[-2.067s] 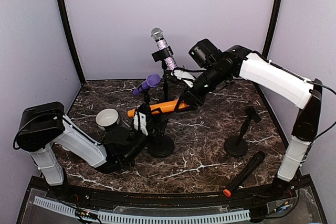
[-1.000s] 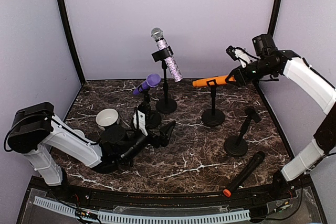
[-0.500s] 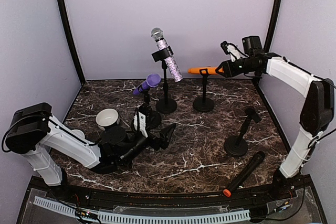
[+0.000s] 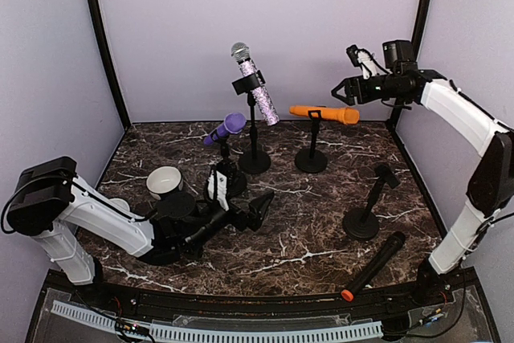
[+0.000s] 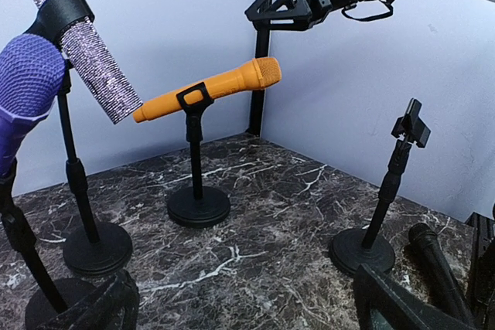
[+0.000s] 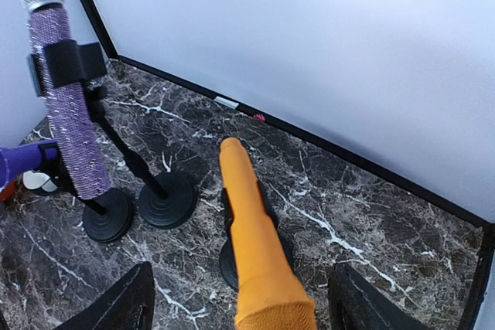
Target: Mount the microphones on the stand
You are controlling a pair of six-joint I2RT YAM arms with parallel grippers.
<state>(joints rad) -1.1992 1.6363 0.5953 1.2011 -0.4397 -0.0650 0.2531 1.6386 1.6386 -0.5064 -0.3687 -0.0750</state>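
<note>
One bare stand rises near the lying black microphone.

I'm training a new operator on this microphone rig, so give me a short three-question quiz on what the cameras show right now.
1. True or false: the right gripper is clamped on the orange microphone.
2. Which one lies flat on the table? A: the purple microphone. B: the black microphone with orange end. C: the glittery lilac microphone.
3. How many stands carry no microphone?

Key
1. False. Its jaws are open and it is clear of the orange microphone, which sits in a stand's clip.
2. B.
3. One: the empty stand on the right side.
</note>
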